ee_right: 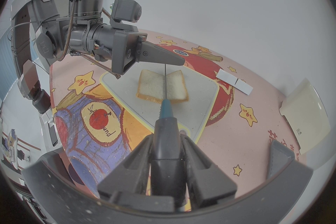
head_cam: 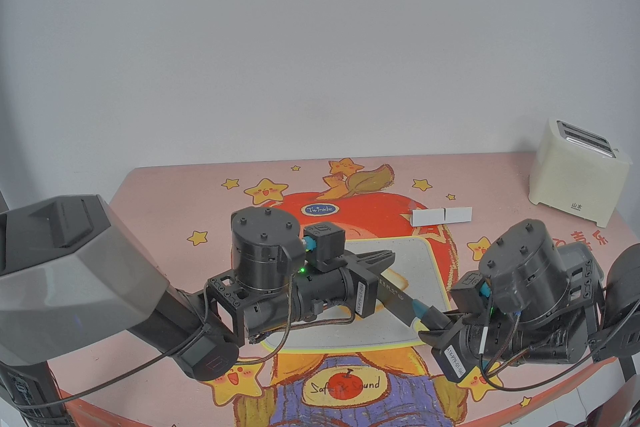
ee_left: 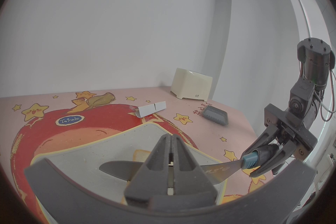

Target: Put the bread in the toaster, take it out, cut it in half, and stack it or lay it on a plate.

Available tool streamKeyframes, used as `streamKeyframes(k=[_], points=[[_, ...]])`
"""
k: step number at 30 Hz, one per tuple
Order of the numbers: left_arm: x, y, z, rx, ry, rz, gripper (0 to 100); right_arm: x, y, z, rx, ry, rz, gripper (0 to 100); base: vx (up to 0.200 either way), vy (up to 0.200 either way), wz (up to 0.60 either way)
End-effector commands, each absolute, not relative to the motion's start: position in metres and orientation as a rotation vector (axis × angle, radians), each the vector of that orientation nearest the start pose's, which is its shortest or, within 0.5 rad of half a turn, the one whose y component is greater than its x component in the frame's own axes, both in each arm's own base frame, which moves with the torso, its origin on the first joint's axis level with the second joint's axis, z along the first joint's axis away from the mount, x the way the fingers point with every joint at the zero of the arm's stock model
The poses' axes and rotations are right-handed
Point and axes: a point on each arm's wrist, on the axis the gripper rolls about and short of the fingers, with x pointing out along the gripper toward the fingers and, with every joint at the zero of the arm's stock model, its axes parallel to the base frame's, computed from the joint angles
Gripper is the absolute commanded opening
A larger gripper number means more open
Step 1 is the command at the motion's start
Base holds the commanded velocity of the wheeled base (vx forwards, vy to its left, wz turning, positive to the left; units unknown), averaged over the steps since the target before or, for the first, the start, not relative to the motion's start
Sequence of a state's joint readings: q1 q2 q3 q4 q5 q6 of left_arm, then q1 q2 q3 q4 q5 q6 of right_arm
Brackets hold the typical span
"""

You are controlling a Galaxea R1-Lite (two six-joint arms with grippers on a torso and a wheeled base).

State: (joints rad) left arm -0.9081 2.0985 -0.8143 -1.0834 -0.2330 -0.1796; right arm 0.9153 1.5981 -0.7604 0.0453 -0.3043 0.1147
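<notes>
Right gripper (ee_right: pixel 167 140), fingers clamped on the handle of the knife (ee_right: pixel 166 111), holds the blade on edge along the midline of the bread (ee_right: pixel 150 85). The slice lies flat on the board (ee_right: pixel 201 109) at the middle of the table (head_cam: pixel 173 201), well apart from the toaster (head_cam: pixel 579 171), a placement that suits an even halving. Left gripper (ee_right: pixel 176 57), fingers pressed together on nothing, points over the slice's far edge by the blade tip, probably to steady it, though contact cannot be made out.
</notes>
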Motion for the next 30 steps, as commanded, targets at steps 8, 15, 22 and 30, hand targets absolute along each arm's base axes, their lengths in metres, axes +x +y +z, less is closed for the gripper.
streamKeyframes(k=[8, 15, 22, 30], points=[[0.225, -0.297, 0.092, -0.088, 0.304, -1.114, 0, 0.145, 0.177, 0.149, -0.395, 0.745, 0.53, 0, 0.0, 0.0, 0.0], [0.225, -0.297, 0.092, -0.088, 0.304, -1.114, 0, 0.145, 0.176, 0.145, -0.399, 0.755, 0.527, 0, 0.0, 0.0, 0.0], [0.225, -0.297, 0.091, -0.087, 0.306, -1.114, 0, 0.155, 0.188, 0.143, -0.403, 0.761, 0.526, 0, 0.0, 0.0, 0.0], [0.224, -0.296, 0.09, -0.086, 0.311, -1.114, 0, 0.162, 0.199, 0.142, -0.403, 0.762, 0.526, 0, 0.0, 0.0, 0.0]])
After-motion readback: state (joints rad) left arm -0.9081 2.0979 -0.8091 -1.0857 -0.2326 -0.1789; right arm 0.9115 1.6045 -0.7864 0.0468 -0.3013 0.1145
